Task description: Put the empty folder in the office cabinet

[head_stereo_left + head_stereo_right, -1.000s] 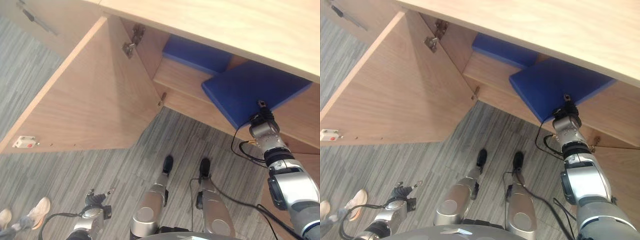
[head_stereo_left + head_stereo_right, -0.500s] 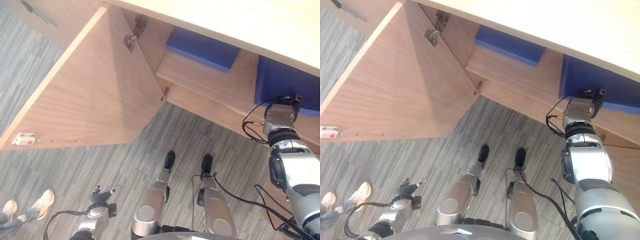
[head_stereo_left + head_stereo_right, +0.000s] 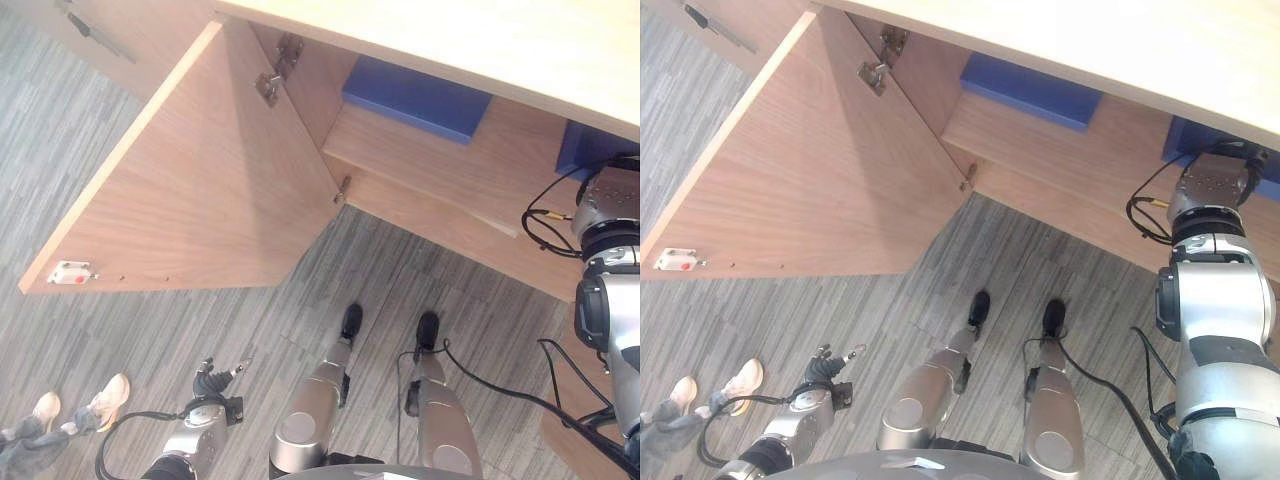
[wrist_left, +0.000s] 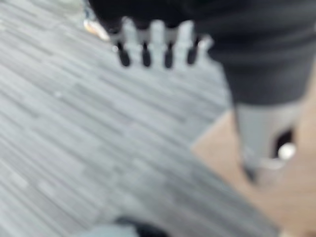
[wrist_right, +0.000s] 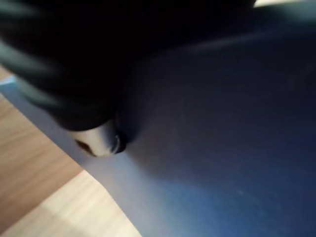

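Observation:
The blue folder (image 3: 588,148) lies roughly flat at the right end of the open office cabinet's shelf (image 3: 440,165), mostly hidden under the cabinet top (image 3: 480,40). My right hand (image 3: 1213,185) is at its near edge, reaching into the cabinet. In the right wrist view the folder's blue face (image 5: 222,123) is very close, and the thumb (image 5: 101,140) lies against it; the other fingers are hidden behind the folder. My left hand (image 3: 210,385) hangs low over the floor with its fingers (image 4: 153,42) straight and nothing in them.
A second blue folder (image 3: 415,95) lies flat farther back on the shelf. The cabinet door (image 3: 200,190) is swung wide open to the left. A person's shoes (image 3: 105,400) stand on the grey striped carpet at lower left.
My right hand has carried the blue folder to the right and deeper under the cabinet top, turning it but keeping it roughly flat. The camera has shifted slightly.

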You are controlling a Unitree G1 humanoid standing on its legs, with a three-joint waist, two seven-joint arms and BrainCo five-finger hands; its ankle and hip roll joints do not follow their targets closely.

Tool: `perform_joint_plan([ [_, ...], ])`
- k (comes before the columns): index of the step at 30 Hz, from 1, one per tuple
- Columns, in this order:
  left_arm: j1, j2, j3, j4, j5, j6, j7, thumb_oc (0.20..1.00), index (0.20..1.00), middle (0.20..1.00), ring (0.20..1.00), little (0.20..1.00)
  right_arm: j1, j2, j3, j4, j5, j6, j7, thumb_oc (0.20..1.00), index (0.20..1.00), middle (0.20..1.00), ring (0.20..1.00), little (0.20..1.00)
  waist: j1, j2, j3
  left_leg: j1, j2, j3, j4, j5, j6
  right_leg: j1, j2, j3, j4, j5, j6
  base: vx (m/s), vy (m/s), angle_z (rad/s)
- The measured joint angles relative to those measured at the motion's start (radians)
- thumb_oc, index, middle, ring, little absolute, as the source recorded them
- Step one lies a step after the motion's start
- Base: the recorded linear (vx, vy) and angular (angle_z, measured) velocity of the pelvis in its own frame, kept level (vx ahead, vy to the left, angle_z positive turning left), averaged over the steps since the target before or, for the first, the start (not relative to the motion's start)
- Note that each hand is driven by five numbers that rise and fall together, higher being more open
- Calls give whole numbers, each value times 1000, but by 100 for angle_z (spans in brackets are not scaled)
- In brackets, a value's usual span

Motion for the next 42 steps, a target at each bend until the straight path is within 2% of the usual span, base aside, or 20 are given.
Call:
perform_joint_plan([
  [3, 0, 2, -1, -22, -7, -3, -3, 1000, 1000, 1000, 1000, 1000, 0, 2, 16, 29, -48, 91, 21, 200, 200, 200, 200, 200, 6, 0, 0, -8, 0, 0, 0, 0, -2, -8, 0, 1, 0, 3, 0, 0, 0, 0],
  [6, 0, 8, 0, -41, -10, -4, -6, 1000, 1000, 1000, 1000, 1000, 0, 1, 16, 33, -87, 153, 47, 200, 200, 200, 200, 200, 11, 0, 0, -19, 0, 1, 0, 9, -1, -19, 0, 1, 0, 9, -3, 0, 0, 0],
  [10, 0, 8, 0, -45, -12, -6, -11, 1000, 1000, 1000, 1000, 1000, 0, 1, 30, 35, -130, 194, 69, 200, 200, 200, 200, 200, 19, 0, 0, -19, 0, 2, 0, 12, 0, -18, 0, 2, 0, 9, -3, 0, 0, 0],
  [16, 0, 8, 0, -42, -39, -6, -17, 1000, 1000, 1000, 1000, 1000, 0, 1, 38, 35, -139, 217, 82, 200, 200, 200, 200, 200, 24, 0, 0, -19, 0, 3, 0, 12, -1, -17, 0, 2, 0, 10, -3, 0, 0, 0],
  [18, 0, 8, 0, -42, -39, -6, -17, 1000, 1000, 1000, 1000, 1000, 0, 1, 41, 35, -139, 217, 80, 200, 200, 200, 200, 200, 24, 0, 0, -19, 0, 3, 0, 12, -1, -17, 0, 2, 0, 10, -3, 0, 0, 0],
  [26, 0, 8, -17, -49, -43, -10, -9, 1000, 1000, 1000, 1000, 1000, -64, 0, 52, 72, -180, 32, -74, 200, 200, 200, 200, 200, 23, -1, 0, -17, 0, 4, 0, 14, 1, -17, 0, 3, 0, 12, -1, -1, -1, -1],
  [37, 0, 8, -29, -81, -47, -8, 2, 1000, 1000, 1000, 1000, 1000, -97, 0, 93, 72, -177, 48, -94, 200, 200, 200, 200, 200, 27, -1, 0, -18, 1, 8, 0, 13, -2, -18, 1, 3, 0, 10, 1, 0, 0, 0],
  [42, 0, 9, -29, -88, -47, -6, 4, 1000, 1000, 1000, 1000, 1000, -103, -1, 93, 77, -189, 39, -176, 200, 200, 200, 200, 200, 27, -1, 0, -20, 1, 10, 0, 14, -1, -20, 1, 3, 0, 10, 1, 0, 0, 0],
])
